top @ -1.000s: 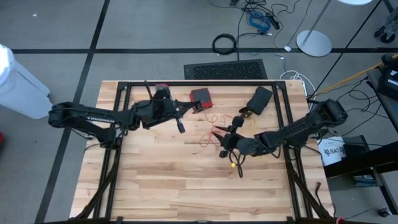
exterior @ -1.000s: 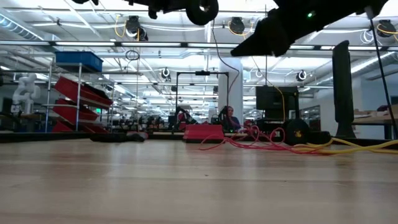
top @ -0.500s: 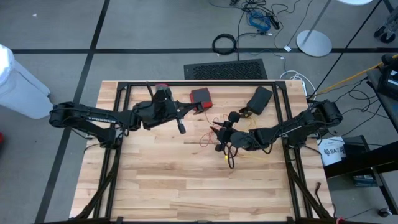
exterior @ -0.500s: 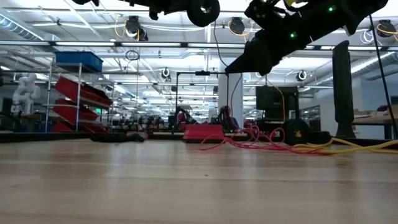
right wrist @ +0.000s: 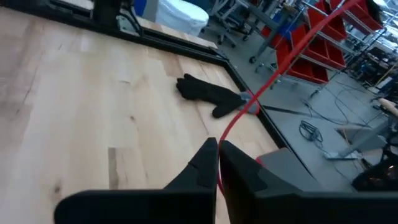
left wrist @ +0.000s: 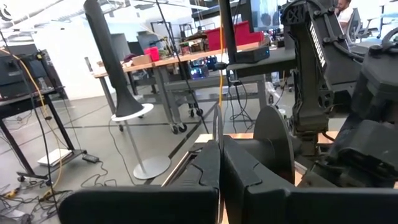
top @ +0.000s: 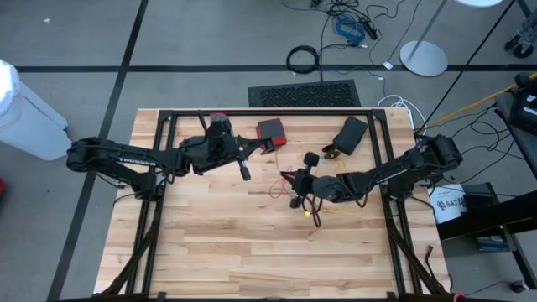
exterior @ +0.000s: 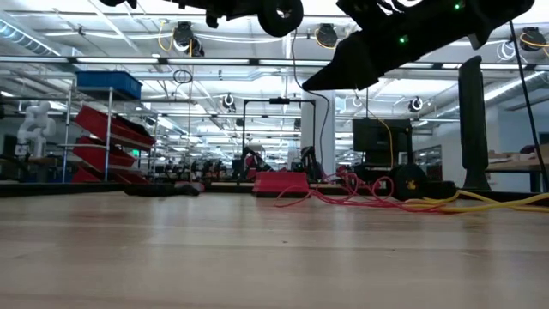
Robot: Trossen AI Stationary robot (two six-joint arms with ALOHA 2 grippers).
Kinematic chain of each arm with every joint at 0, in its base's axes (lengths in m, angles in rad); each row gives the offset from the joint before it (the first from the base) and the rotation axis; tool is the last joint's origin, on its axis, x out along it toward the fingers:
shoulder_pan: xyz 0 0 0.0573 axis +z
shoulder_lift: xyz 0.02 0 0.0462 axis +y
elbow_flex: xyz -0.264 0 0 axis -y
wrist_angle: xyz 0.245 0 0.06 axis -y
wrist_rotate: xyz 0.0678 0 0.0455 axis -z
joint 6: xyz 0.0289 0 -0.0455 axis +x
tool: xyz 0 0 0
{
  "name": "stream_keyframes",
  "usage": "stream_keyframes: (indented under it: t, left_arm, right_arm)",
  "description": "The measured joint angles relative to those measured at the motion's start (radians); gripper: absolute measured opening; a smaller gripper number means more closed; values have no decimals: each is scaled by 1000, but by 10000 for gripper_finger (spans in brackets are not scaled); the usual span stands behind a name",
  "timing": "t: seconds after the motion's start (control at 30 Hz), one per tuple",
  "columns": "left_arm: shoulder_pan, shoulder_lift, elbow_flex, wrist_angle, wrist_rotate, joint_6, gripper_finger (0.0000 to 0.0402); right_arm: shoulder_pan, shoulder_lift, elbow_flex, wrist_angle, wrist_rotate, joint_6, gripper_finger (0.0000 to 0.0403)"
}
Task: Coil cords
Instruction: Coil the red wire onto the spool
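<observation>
A thin red cord (right wrist: 283, 59) runs through the air between my two grippers. Its slack loops (exterior: 352, 193) lie on the wooden table next to a red box (top: 270, 130). A yellow cord (top: 317, 216) lies on the table by my right arm, and its length (exterior: 489, 204) trails toward the right edge. My left gripper (left wrist: 219, 146) is shut and held high over the far middle of the table (top: 258, 149). My right gripper (right wrist: 218, 155) is shut on the red cord above the table's middle (top: 292, 182). My left gripper pinches the thin rim of a black spool (left wrist: 219, 121) between its two shut fingertips, with the fingers level. The red cord leaves the spool and runs through the air to my right gripper. My right gripper pinches the red cord (right wrist: 225, 140) between its shut fingertips, slanting slightly down. The cord rises nearly straight from the tips, clear of the table.
A black glove (right wrist: 208, 93) lies near the table's far left corner. A black box (top: 351, 132) sits at the far right. The black frame rail (top: 252, 111) runs along the far edge. The near half of the tabletop (top: 252, 252) is bare wood.
My right gripper has moved toward the table's left edge, to the red cord. Its fingers have shut on the cord.
</observation>
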Motion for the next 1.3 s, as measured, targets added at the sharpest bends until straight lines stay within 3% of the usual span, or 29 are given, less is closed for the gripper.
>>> stream_keyframes:
  t: [0.23,0.43,0.73,0.97,1.07,1.2,1.3]
  left_arm:
    - [0,6,0,0,0,-7,0]
    - [2,66,0,60,0,-9,0]
    - [2,169,0,157,0,-16,0]
    - [2,130,0,116,-11,-5,0]
    - [2,115,0,106,-21,14,0]
    - [2,114,0,100,-29,15,0]
    - [2,113,0,100,-29,13,0]
  right_arm:
    - [-10,0,0,103,-100,-18,1]
    - [-10,0,13,140,-116,-26,0]
    - [-9,133,136,125,-122,-54,0]
    - [51,153,158,64,11,-114,0]
    - [94,126,158,-13,134,-91,3]
    - [151,105,158,-43,314,-105,28]
    - [175,93,158,-42,373,-105,59]
